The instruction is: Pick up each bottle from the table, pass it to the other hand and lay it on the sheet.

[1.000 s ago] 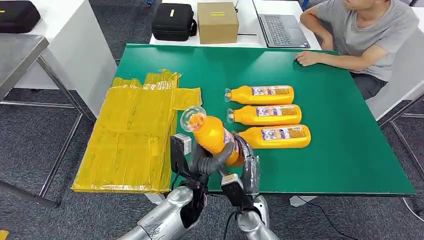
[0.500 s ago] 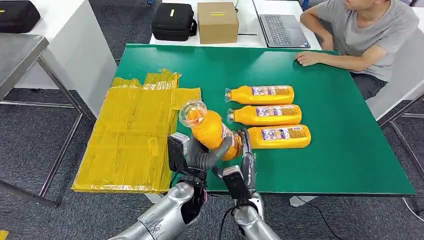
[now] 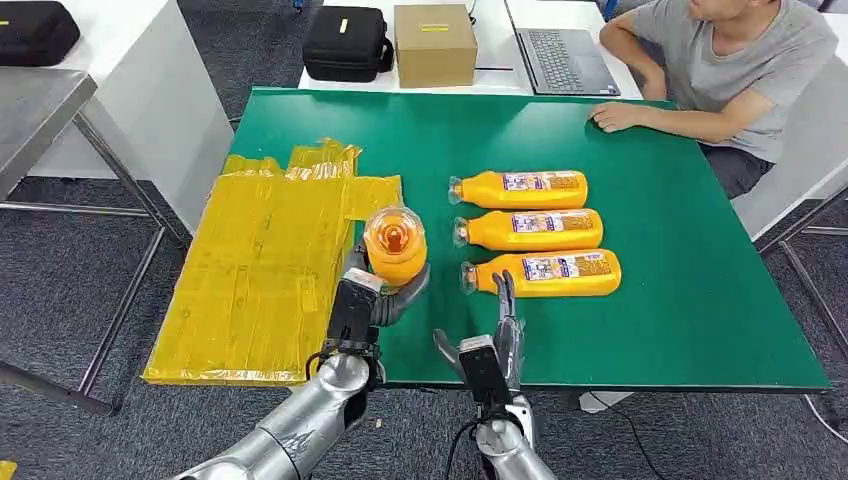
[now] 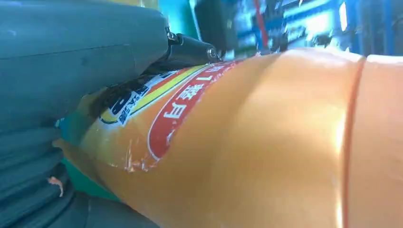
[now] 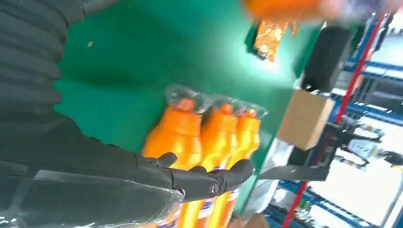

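I see the held bottle in my left hand, lifted above the near part of the green surface, its clear cap pointed toward the head camera. It sits just beside the right edge of the yellow sheet. In the left wrist view the orange body and its red-and-yellow label press against the grey thumb, so the grip is firm around the bottle's lower part.

My right hand is off the bottle, fingers apart and pointing up, holding nothing, at the near edge of the surface. The right wrist view shows its dark fingers spread in front of the row of bottles.

3 more bottles lie on their sides in a row on the surface, caps toward the sheet, the nearest 1 just beyond my right hand.

Further out: a person sits at the far right corner, 1 hand resting on the surface. A cardboard box, black case and laptop sit on the white desk behind.
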You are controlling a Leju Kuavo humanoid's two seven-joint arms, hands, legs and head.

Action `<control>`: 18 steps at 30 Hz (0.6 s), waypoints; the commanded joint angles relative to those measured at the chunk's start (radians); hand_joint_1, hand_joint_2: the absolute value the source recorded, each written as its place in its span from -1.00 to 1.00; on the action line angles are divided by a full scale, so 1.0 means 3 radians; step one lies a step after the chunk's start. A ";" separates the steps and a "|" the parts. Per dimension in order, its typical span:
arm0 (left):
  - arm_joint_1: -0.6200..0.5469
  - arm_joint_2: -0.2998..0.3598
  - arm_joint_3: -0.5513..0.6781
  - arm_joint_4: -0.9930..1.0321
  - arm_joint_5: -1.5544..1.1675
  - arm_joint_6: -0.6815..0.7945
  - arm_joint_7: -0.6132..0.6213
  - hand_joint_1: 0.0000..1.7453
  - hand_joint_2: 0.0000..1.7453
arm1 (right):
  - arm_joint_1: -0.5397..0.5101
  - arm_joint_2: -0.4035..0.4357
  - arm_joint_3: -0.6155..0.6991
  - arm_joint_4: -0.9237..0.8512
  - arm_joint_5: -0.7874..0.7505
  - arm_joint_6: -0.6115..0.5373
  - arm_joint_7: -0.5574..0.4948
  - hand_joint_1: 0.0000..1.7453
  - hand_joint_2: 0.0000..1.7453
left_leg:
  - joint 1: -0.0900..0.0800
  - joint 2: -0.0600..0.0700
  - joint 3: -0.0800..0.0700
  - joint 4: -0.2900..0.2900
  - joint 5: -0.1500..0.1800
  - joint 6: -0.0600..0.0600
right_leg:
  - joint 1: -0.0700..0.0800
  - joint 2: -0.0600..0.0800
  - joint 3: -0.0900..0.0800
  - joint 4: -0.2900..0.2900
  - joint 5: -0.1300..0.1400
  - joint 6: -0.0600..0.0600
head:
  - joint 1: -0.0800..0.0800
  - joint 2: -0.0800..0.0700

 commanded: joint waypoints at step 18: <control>-0.0112 0.0416 0.2606 0.0460 -0.5141 0.0364 0.1445 1.00 1.00 | 0.0122 -0.0013 -0.0546 0.0268 -0.0115 0.0126 0.0000 -1.00 1.00 | 0.0003 0.0018 0.0015 -0.0004 -0.0003 -0.0009 | 0.0003 0.0013 0.0008 0.0001 -0.0001 -0.0006 | 0.0000 0.0000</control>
